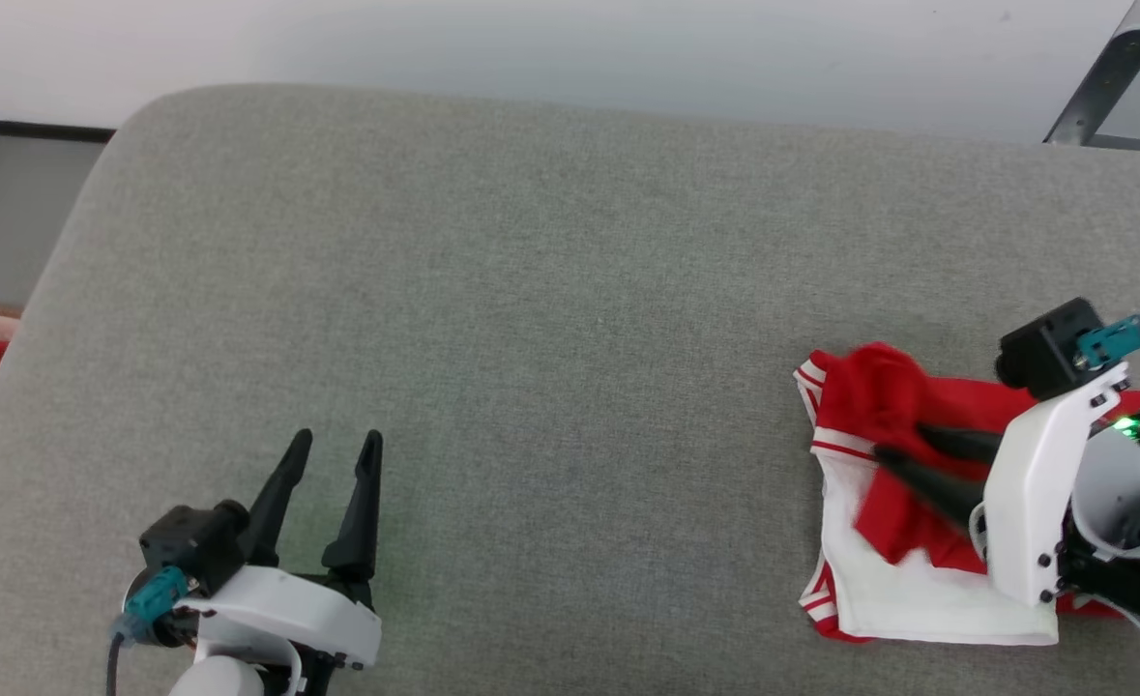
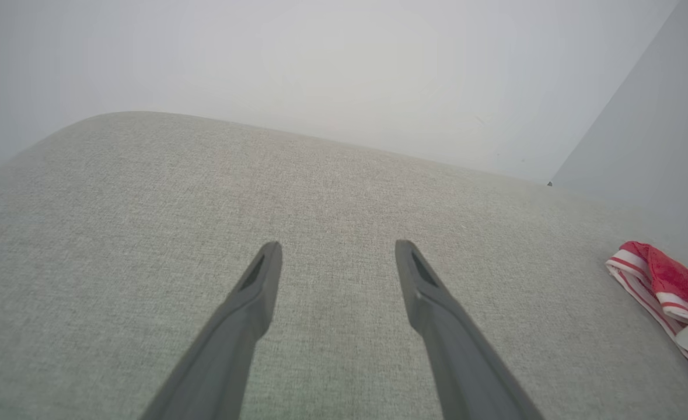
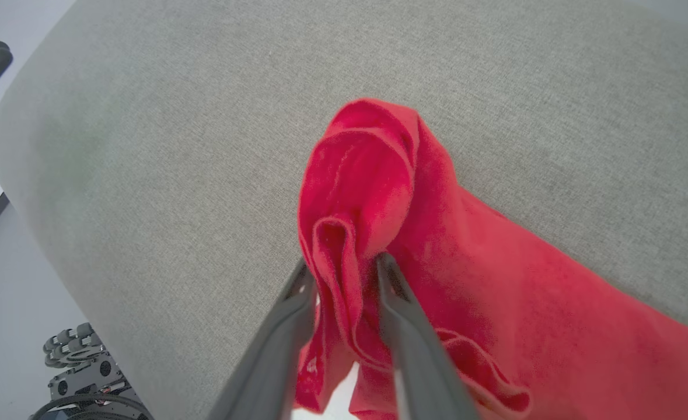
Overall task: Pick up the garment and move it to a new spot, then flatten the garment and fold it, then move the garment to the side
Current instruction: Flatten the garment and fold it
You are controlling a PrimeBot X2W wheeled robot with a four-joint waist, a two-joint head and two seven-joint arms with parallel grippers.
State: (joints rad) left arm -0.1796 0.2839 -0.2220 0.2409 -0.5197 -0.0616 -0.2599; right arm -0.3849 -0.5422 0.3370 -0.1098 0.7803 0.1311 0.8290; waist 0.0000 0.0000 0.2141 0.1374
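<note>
Bunching garment [image 3: 367,175] (red) inside right tool [image 3: 344,262]

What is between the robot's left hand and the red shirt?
Nothing but bare grey cushion. The head view shows the left hand, open, and the shirt apart, with plain fabric between them.

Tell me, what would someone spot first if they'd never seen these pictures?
The bright red and white garment jumps out, lying rumpled at the right end of the grey cushion. The right gripper has a fold of its red cloth between its two dark fingers. Over at the lower left, the left gripper stands open above bare grey fabric.
</note>
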